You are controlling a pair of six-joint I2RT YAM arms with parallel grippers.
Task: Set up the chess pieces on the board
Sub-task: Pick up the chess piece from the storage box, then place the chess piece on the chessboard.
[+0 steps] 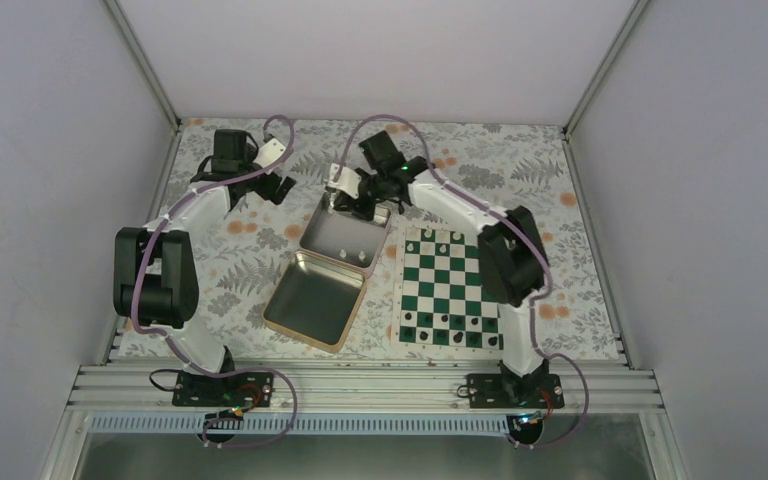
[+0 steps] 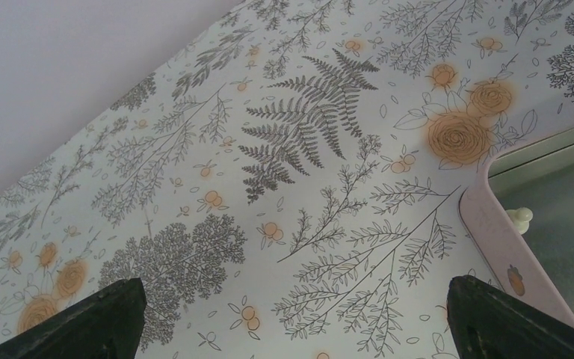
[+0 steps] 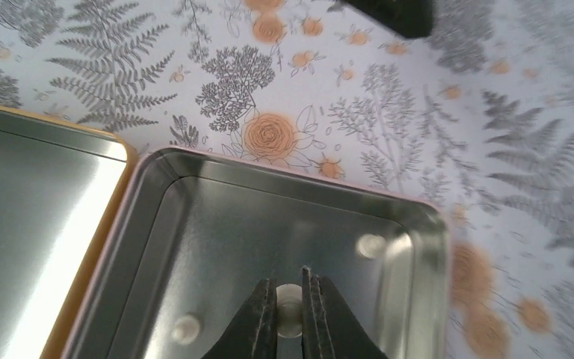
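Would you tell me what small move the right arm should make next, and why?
Probably a sideways carry. The right gripper looks closed on a cream-white chess piece raised above the open tin, clear of the tin's walls. It is already above the rim, so the piece can be carried toward the board.

robotics lab, enclosed test cell. plain white panels [image 1: 360,50] closing in 3 sides; aluminium struts [image 1: 142,62] framing the corners; left arm [image 1: 155,275] and right arm [image 1: 505,262] sitting bolted to a slotted aluminium rail [image 1: 360,385]; purple cables [image 1: 390,118] looping loose; floral sheet [image 1: 520,160] lining the cell floor.
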